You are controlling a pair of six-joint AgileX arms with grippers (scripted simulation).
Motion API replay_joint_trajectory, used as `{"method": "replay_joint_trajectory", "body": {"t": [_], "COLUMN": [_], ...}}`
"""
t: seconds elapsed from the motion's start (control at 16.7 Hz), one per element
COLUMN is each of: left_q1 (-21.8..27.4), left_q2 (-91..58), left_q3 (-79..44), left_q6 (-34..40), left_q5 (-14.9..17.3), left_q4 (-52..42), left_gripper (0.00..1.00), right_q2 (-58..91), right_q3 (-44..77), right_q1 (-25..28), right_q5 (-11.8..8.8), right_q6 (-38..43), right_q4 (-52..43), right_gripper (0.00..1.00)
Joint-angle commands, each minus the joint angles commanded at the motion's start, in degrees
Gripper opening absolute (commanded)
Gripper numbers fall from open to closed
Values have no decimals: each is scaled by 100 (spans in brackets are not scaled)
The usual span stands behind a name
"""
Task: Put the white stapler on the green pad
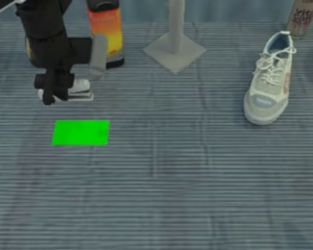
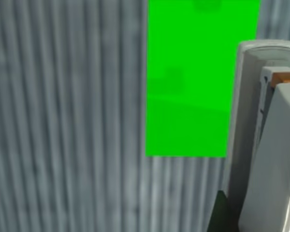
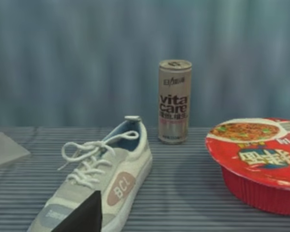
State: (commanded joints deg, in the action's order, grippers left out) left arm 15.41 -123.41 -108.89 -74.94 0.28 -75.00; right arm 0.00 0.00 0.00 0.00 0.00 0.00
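Observation:
The white stapler (image 1: pixel 81 90) sits at the table's far left, a short way beyond the green pad (image 1: pixel 81 132). My left gripper (image 1: pixel 52 94) comes down over the stapler's left end and is shut on it, hiding that end. In the left wrist view the stapler (image 2: pixel 263 145) fills the side very close up, one dark fingertip (image 2: pixel 223 215) lies against it, and the green pad (image 2: pixel 193 82) lies flat and bare beyond. I cannot tell whether the stapler touches the cloth. My right gripper is outside the top view; one dark fingertip (image 3: pixel 84 215) shows, holding nothing.
An orange-and-black bottle (image 1: pixel 107 31) stands just right of the left arm. A grey stand (image 1: pixel 175 47) is at back centre. A white-and-grey sneaker (image 1: pixel 270 83) and a can (image 1: pixel 302 18) are at the right. A red noodle bowl (image 3: pixel 261 159) sits near the sneaker.

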Motion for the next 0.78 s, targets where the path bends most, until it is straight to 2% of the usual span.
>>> {"method": "replay_joint_trajectory", "body": {"t": [0.36, 0.78], "left_q1": [37, 3], "left_q2": [-58, -449], "left_q3": [213, 1403], "left_q6": [-8, -1], "left_q5": [-2, 2], "left_q4": [237, 1883], "left_gripper": [0, 0], "right_q2": [0, 0], "right_q3": [0, 0], "right_q1": [0, 0], "right_q5": [0, 0], "right_q6": [0, 0], "right_q4": [0, 0], "right_gripper": [100, 100]}}
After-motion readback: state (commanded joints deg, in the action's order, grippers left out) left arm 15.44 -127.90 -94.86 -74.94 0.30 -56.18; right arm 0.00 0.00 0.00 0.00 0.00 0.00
